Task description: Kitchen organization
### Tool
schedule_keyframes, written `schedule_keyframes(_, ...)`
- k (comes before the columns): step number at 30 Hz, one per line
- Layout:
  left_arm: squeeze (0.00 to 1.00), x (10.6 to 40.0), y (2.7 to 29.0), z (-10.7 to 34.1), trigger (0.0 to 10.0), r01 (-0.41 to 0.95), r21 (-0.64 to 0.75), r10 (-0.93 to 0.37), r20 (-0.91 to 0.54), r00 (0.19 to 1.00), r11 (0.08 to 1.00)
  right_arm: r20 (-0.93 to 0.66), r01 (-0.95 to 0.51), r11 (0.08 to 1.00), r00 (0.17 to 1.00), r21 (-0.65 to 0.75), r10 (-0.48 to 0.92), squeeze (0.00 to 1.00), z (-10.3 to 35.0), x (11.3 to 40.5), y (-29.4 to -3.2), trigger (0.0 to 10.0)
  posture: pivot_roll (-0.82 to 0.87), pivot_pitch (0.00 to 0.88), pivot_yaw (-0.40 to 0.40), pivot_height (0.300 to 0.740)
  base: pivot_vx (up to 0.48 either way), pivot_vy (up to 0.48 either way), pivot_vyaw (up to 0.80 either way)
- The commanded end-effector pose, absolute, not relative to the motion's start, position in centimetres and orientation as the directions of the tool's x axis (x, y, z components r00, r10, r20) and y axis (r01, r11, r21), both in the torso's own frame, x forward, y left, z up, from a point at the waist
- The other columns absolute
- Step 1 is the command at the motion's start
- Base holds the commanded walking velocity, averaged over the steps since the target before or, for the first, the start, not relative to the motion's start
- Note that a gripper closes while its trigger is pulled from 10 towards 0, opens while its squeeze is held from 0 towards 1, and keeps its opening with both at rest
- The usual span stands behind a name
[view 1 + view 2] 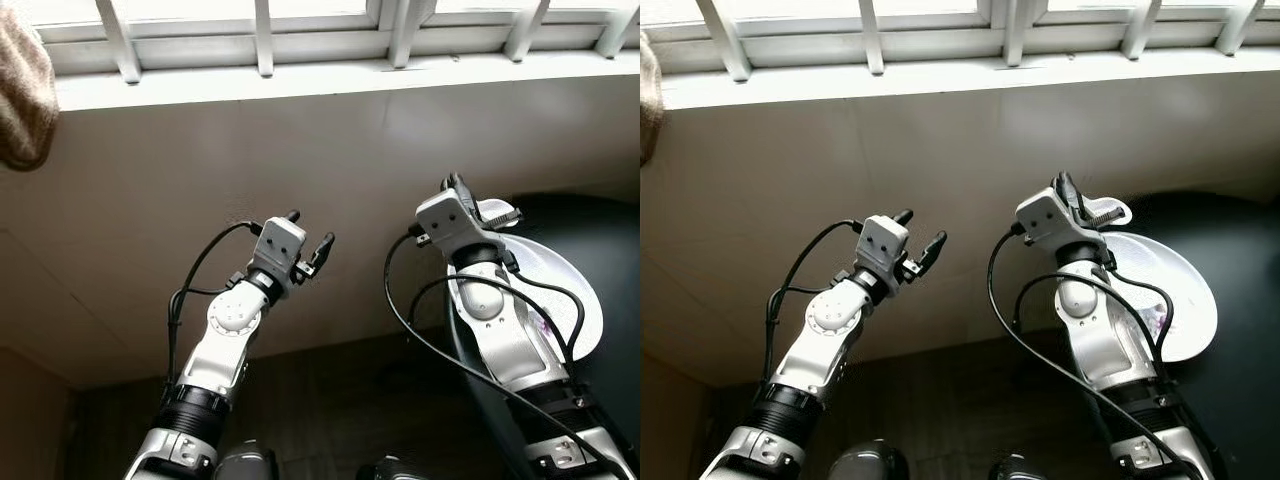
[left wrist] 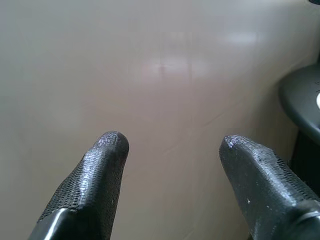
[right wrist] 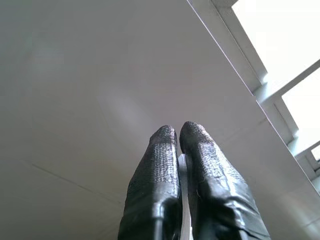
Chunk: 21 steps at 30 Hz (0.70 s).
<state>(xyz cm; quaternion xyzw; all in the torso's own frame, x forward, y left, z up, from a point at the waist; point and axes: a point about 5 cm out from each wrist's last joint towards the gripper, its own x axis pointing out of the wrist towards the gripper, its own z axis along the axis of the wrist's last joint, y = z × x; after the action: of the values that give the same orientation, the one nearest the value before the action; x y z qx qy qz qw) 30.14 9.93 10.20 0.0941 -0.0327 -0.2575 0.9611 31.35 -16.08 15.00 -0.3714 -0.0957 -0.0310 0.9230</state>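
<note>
A white plate (image 1: 572,292) with a small purple mark hangs over the edge of a round black table (image 1: 605,225) on the right. My right gripper (image 3: 178,137) is shut on a separate small white object. A thin white edge of the object (image 3: 183,200) shows between its two fingers (image 3: 156,165). The right arm (image 1: 500,330) rises in front of the plate and hides its left part. My left gripper (image 1: 312,228) is raised before the bare beige wall (image 1: 150,200), open and holding nothing. The table's edge (image 2: 300,97) lies off to its side.
A white window sill (image 1: 300,82) and window frame run along the top, above the wall. A brownish cloth (image 1: 20,90) hangs at the upper left. Dark floor (image 1: 340,400) lies below between the arms. Black cables (image 1: 400,310) loop beside the right arm.
</note>
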Motion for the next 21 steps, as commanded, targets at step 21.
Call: schedule_keyframes(21, 0.00, 30.11, 9.71, 10.33, 10.0, 0.510, 0.178, -0.522, 0.023, 0.853, 0.842, 0.212, 0.143, 0.733, 0.977, -0.666, 0.002, 0.00, 15.30, 31.44, -16.14, 10.0, 0.14, 0.000, -0.058, 0.740, -0.255, 0.000, 0.00)
